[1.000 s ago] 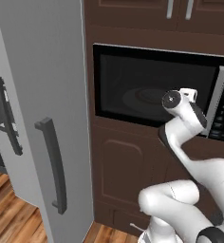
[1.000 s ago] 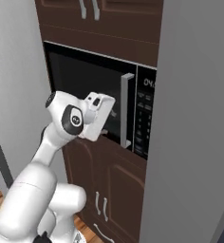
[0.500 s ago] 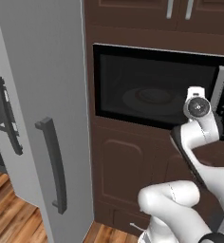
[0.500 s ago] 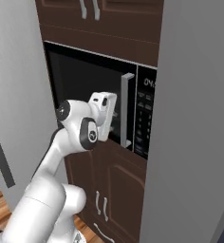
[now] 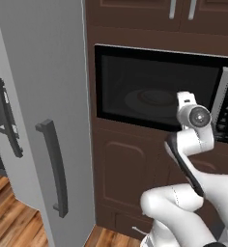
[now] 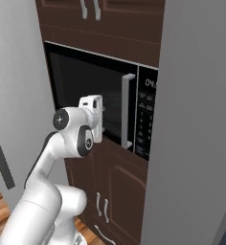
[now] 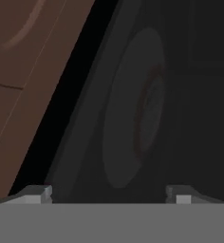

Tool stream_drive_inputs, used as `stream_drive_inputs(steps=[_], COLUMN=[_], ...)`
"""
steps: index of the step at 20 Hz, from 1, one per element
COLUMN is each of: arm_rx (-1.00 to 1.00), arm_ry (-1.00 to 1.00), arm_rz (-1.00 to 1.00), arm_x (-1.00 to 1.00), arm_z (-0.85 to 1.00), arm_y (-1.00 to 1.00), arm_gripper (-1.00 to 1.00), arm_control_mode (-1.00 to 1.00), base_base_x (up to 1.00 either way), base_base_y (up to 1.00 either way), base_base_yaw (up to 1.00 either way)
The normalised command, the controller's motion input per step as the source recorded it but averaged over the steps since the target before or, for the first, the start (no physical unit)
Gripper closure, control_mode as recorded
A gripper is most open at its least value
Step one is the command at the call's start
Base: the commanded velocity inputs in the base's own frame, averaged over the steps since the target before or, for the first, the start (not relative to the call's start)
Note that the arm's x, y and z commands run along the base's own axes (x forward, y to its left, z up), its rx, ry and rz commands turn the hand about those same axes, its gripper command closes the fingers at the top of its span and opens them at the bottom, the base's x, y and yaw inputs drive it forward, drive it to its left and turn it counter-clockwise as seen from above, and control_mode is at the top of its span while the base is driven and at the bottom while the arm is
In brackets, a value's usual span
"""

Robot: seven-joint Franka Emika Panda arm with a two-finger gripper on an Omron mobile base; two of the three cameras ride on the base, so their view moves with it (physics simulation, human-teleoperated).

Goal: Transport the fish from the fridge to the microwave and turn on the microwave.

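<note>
My jaws (image 7: 109,192) sit at the bottom of the hand view. The two little tips stand far apart, with nothing between them. My fingertips (image 7: 38,193) are grey and small, one low on the left and one low on the right.

Right past my tips is the microwave (image 5: 159,91). Its dark glass door (image 7: 133,104) is shut. Through the glass I see a dim round plate (image 7: 140,109) with a red-brown ring. I cannot make out whether there is a fish on it, the glass is too dark.

In the left base view my white hand is in the middle right of the frame, just in front of the door. The round turntable (image 5: 152,99) shows faintly behind the glass. The grey door handle (image 5: 223,94) stands upright at the right side of the door. The black keypad (image 6: 144,119) is just right of that handle.

Brown cabinets (image 5: 135,173) are under the microwave, and more brown cabinets (image 6: 124,24) are above it.

The fridge (image 5: 38,96) is the big light grey thing on the left of the left base view. It has a dark bar handle (image 5: 55,173) low down. Wood floor (image 5: 9,212) shows in the lower left corner.
</note>
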Motion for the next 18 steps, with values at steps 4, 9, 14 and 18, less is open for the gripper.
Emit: stream_drive_inputs(steps=[4, 9, 14, 18], arm_rx=[-0.07, -0.02, -0.04, -0.14], arm_ry=[0.1, 0.05, -0.05, -0.19], arm_rz=[0.1, -0.03, -0.1, -0.14], arm_x=[-0.13, -0.94, -1.0, -0.84], arm_z=[-0.03, 0.08, 0.0, 0.0], arm_y=[0.59, 0.12, 0.0, 0.0], arm_gripper=[-1.0, -1.0, -1.0, -1.0], arm_control_mode=[-1.0, -1.0, -1.0, -1.0], base_base_x=[0.0, 0.0, 0.0, 0.0], base_base_y=[0.0, 0.0, 0.0, 0.0], base_base_yaw=[0.0, 0.0, 0.0, 0.0])
